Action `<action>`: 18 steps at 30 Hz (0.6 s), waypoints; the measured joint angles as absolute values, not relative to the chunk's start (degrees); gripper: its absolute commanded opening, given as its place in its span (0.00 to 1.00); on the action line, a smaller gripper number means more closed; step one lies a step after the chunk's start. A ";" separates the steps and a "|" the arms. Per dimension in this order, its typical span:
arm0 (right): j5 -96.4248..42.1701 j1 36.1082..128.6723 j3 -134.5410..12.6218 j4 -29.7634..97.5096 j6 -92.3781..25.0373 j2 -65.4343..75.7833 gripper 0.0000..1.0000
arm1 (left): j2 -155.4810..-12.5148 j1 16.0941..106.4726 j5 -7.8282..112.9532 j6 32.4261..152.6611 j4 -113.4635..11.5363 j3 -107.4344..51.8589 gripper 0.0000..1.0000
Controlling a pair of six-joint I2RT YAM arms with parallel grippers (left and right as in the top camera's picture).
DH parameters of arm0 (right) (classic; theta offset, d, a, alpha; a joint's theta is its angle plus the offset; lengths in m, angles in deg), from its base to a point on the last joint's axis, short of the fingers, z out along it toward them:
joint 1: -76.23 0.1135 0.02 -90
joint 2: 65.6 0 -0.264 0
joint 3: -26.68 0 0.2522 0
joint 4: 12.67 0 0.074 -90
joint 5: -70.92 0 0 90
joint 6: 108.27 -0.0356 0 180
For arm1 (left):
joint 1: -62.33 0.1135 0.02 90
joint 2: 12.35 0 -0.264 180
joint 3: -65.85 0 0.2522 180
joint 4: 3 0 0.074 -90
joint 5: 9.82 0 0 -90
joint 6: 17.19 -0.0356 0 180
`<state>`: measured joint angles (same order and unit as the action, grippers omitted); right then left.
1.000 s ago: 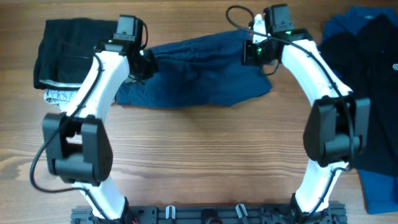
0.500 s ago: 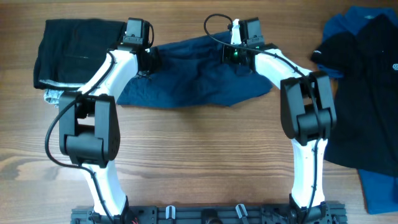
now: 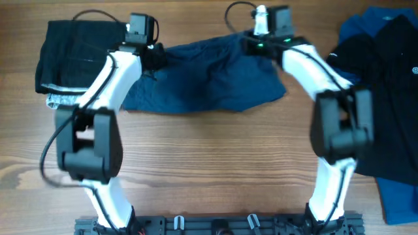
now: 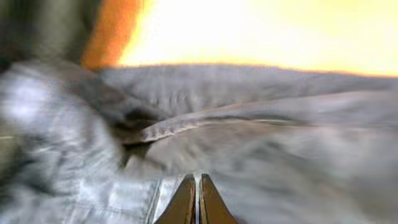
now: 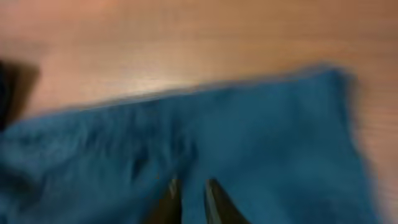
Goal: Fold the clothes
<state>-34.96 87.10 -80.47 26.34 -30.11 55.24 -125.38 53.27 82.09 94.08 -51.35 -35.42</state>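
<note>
The dark navy-blue shorts (image 3: pixel 209 81) lie spread and rumpled across the far middle of the wooden table. My left gripper (image 3: pixel 157 57) is at their left far edge. In the left wrist view its jaws (image 4: pixel 198 180) are pressed together on the washed-out cloth (image 4: pixel 280 143) by a seamed edge. My right gripper (image 3: pixel 251 44) is at the shorts' right far edge. In the blurred right wrist view its fingers (image 5: pixel 191 183) stand close together with a strip of blue cloth (image 5: pixel 267 137) between them.
A black folded garment (image 3: pixel 75 55) lies at the far left with a light grey cloth (image 3: pixel 62 101) under it. A black polo shirt (image 3: pixel 385 85) lies on a blue garment (image 3: pixel 398 196) at the right edge. Bare wood (image 3: pixel 209 163) lies in front of the shorts.
Both arms have swung and changed pose. The right gripper moved left, then slightly farther back along the shorts' far edge. The shorts' outline has hardly changed.
</note>
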 measured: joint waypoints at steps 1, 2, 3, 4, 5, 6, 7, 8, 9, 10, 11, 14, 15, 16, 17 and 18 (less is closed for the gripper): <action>-33.96 86.62 -80.49 30.28 -29.65 52.66 0.04 | -123.11 53.16 82.24 94.11 -52.18 -35.70 0.04; -32.84 86.16 -80.88 32.51 -28.97 51.00 0.04 | -121.06 53.03 82.27 94.32 -53.05 -36.18 0.04; -31.49 85.96 -81.34 38.08 -28.05 49.84 0.05 | -119.00 52.94 82.29 94.57 -54.62 -36.75 0.04; -30.94 85.94 -81.12 39.79 -27.38 49.80 0.04 | -117.69 52.86 82.31 94.76 -55.70 -36.95 0.05; -30.39 85.99 -80.10 40.75 -26.72 50.39 0.04 | -116.55 52.77 82.31 94.96 -57.60 -37.23 0.06; -30.11 86.01 -78.70 40.48 -26.20 51.33 0.04 | -116.03 52.73 82.33 95.05 -58.91 -37.30 0.06; -29.59 86.10 -75.88 39.06 -25.65 53.58 0.04 | -115.99 52.73 82.35 95.20 -60.00 -37.30 0.06; -29.32 86.10 -74.41 38.30 -25.47 55.11 0.04 | -116.16 52.73 82.48 95.44 -61.82 -37.27 0.07; -29.19 86.10 -73.49 37.27 -25.45 56.05 0.04 | -116.16 52.73 82.48 95.48 -62.73 -37.27 0.07; -29.02 86.10 -72.60 36.62 -25.45 57.10 0.04 | -116.16 52.73 82.48 95.61 -63.56 -37.27 0.07; -28.82 86.01 -72.36 36.18 -25.47 57.40 0.04 | -116.18 52.73 82.48 95.64 -63.78 -37.27 0.07; -26.05 85.61 -72.64 38.80 -27.20 57.31 0.04 | -116.18 52.73 82.48 95.79 -64.53 -37.27 0.08; -25.19 85.24 -72.88 41.21 -28.38 57.27 0.04 | -116.18 52.73 82.48 95.81 -64.57 -37.27 0.08; -24.56 84.50 -73.14 43.83 -29.12 57.16 0.04 | -116.18 52.73 82.48 95.81 -64.57 -37.27 0.08; -24.03 83.56 -73.23 45.71 -29.65 57.03 0.04 | -116.18 52.73 82.48 95.81 -64.57 -37.27 0.08; -23.44 82.29 -73.34 47.85 -30.13 56.92 0.04 | -116.18 52.73 82.48 95.81 -64.57 -37.27 0.08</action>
<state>-23.44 82.29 -73.34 47.85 -30.13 56.92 -116.18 52.73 82.48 95.81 -64.57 -37.27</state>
